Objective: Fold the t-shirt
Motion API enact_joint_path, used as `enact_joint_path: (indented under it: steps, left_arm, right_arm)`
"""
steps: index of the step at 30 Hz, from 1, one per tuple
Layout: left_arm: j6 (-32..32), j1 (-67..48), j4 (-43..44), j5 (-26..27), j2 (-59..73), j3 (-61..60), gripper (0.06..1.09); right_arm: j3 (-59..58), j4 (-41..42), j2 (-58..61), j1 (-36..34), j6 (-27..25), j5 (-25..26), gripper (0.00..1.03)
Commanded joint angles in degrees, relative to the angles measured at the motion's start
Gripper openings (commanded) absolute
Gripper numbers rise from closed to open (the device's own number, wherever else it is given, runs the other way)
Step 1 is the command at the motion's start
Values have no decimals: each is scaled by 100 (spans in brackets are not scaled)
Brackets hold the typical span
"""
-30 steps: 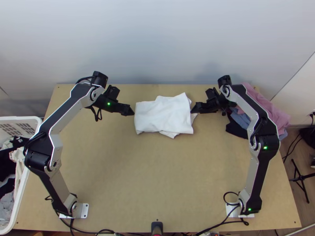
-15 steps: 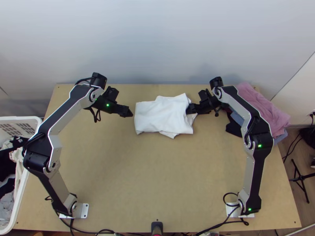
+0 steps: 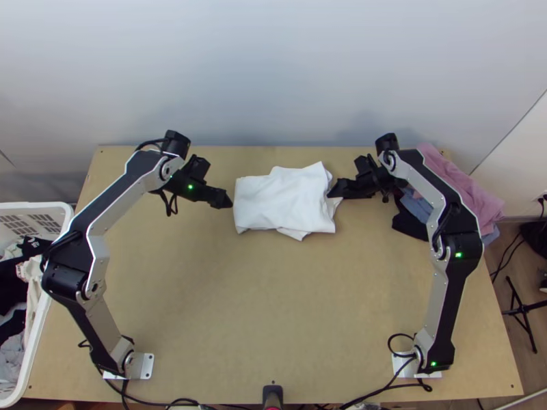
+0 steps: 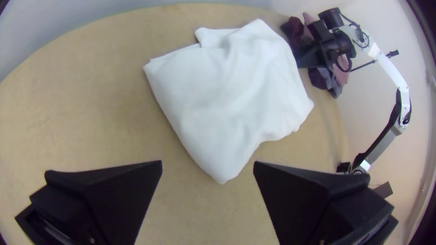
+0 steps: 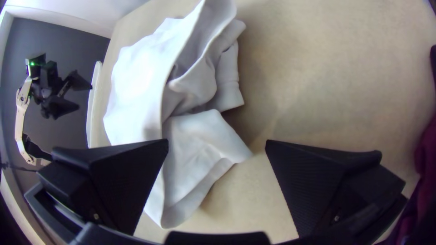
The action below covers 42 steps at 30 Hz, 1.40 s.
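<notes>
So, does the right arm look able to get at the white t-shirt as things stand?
Likely yes: its open end effector is at the loose edge of the white t-shirt with nothing visible in the way; the clothes pile lies off to the right.

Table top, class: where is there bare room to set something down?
Widest bare patch: the table between the left arm and right arm, from the white shirt to the near-edge cables. Crowded: the far right, with piled clothes.
</notes>
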Motion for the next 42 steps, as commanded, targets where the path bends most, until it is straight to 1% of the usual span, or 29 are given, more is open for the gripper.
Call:
enact_joint_path:
  steps: [1,3,10,19,29,33,37,39,42]
  left_arm:
    - [9,-184,45,-103,52,-42,104]
    - [9,-220,62,-120,79,-42,104]
    - [9,-237,62,-173,52,-86,104]
    - [9,-202,62,-261,43,-138,104]
    - [27,-88,62,-314,26,-138,104]
    - [18,-53,62,-322,8,-182,104]
    - [27,-44,80,-331,-18,-340,104]
    - [53,-35,89,-375,-53,-411,104]
    - [97,-9,89,-445,-106,-455,104]
  right_arm:
    - [-138,-120,-114,-127,-51,-415,99]
    - [-138,-155,-114,-83,-59,-573,99]
    - [2,-147,18,-66,-86,-714,99]
    - [327,-85,352,101,-51,-687,99]
    - [820,-76,765,567,178,-670,99]
    - [969,-85,949,725,380,-678,99]
    - [1048,-85,1064,1015,424,-678,99]
    - [1136,-85,1143,1147,442,-678,97]
    - [1277,-76,1292,1253,538,-678,85]
